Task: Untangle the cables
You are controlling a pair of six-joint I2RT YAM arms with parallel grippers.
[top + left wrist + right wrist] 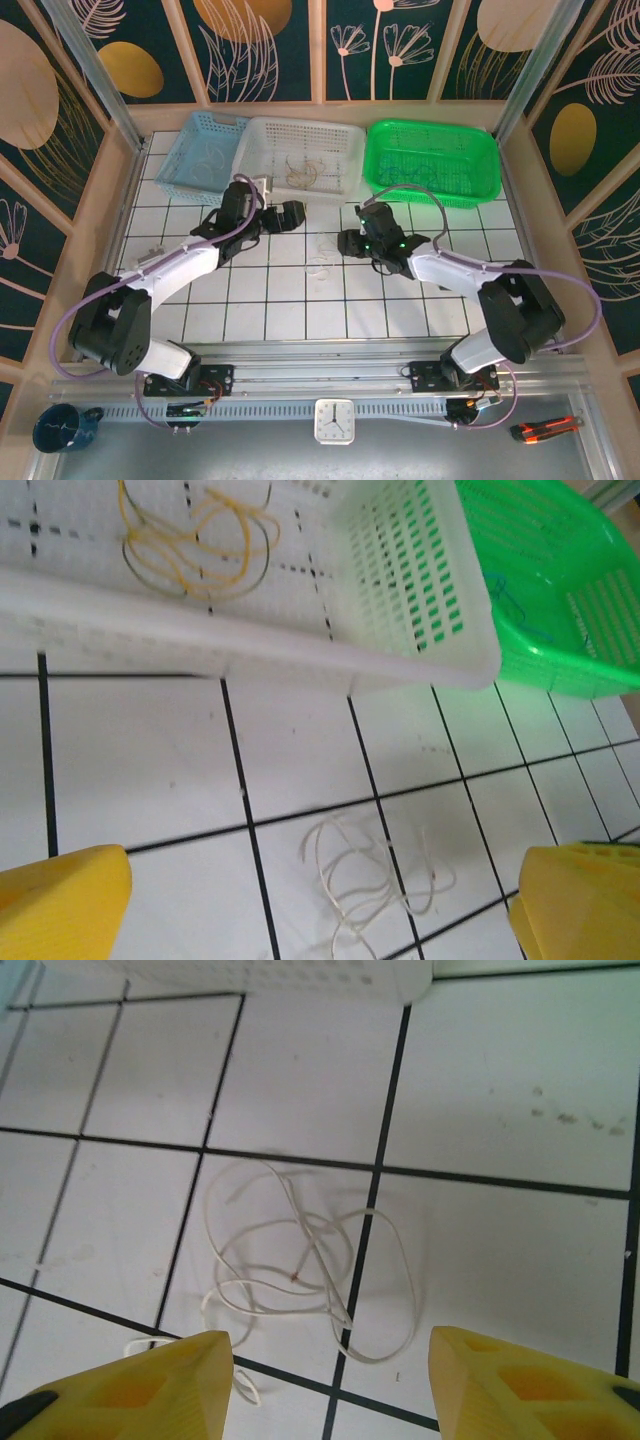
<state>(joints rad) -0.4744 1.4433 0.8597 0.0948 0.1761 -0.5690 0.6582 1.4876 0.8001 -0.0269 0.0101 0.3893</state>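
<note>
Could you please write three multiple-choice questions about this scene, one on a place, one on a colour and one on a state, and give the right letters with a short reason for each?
1. Where does the whitish cable lie?
A. On the tiled table, in front of the left gripper and the right gripper
B. Lifted in the air by one gripper
C. Wound around one gripper

2. What colour is the looped cable in the white basket?
A. Red
B. Black
C. Yellow

3. How do the left gripper's jaws stand?
A. Shut on a cable
B. Wide open, with nothing between them
C. Shut and empty

Answers:
1 A: both wrist views show the loose coil flat on the tiles.
2 C: its loops on the basket's floor are yellow.
3 B: the left wrist view shows a wide gap and nothing gripped.
</note>
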